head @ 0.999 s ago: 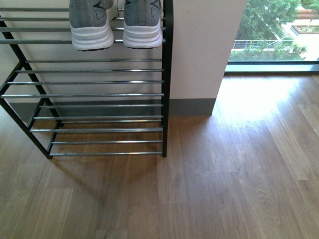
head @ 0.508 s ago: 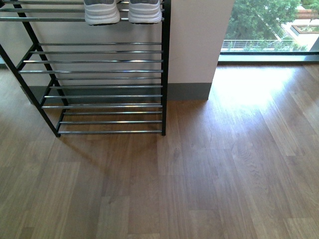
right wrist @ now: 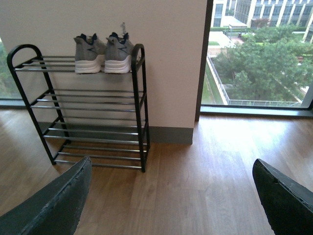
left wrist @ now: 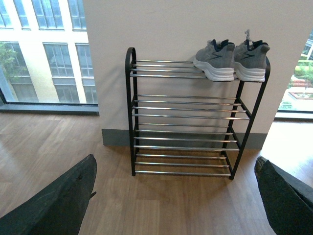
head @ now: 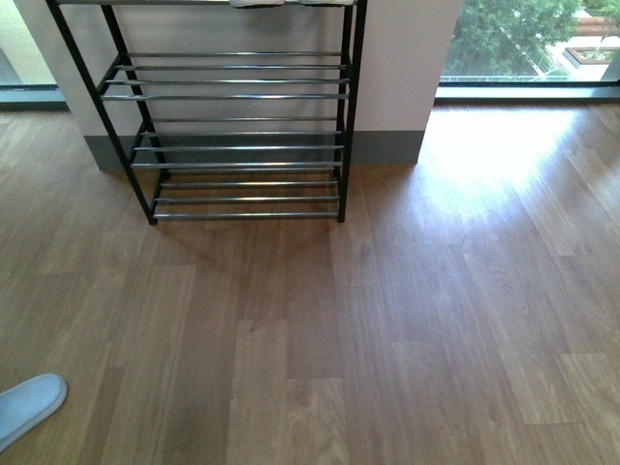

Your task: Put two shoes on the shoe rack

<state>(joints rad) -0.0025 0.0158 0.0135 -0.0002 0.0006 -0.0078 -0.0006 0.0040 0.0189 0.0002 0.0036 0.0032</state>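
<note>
The pair of grey sneakers (left wrist: 230,61) sits side by side on the top shelf of the shoe rack (left wrist: 183,117), soles flat on the rods, toward the end that shows on the right in the front view; the lower shelves are bare; the left gripper (left wrist: 173,196) has its jaws spread wide with nothing between them; the right gripper (right wrist: 172,196) is likewise wide open and empty; both hang well apart from the rack; a pale blue slipper (head: 27,407) lies on the wooden floor (head: 387,320), far from the rack; two shoes are up, but whether the slipper is also meant to go up, and so whether the task is met, I cannot tell
</note>
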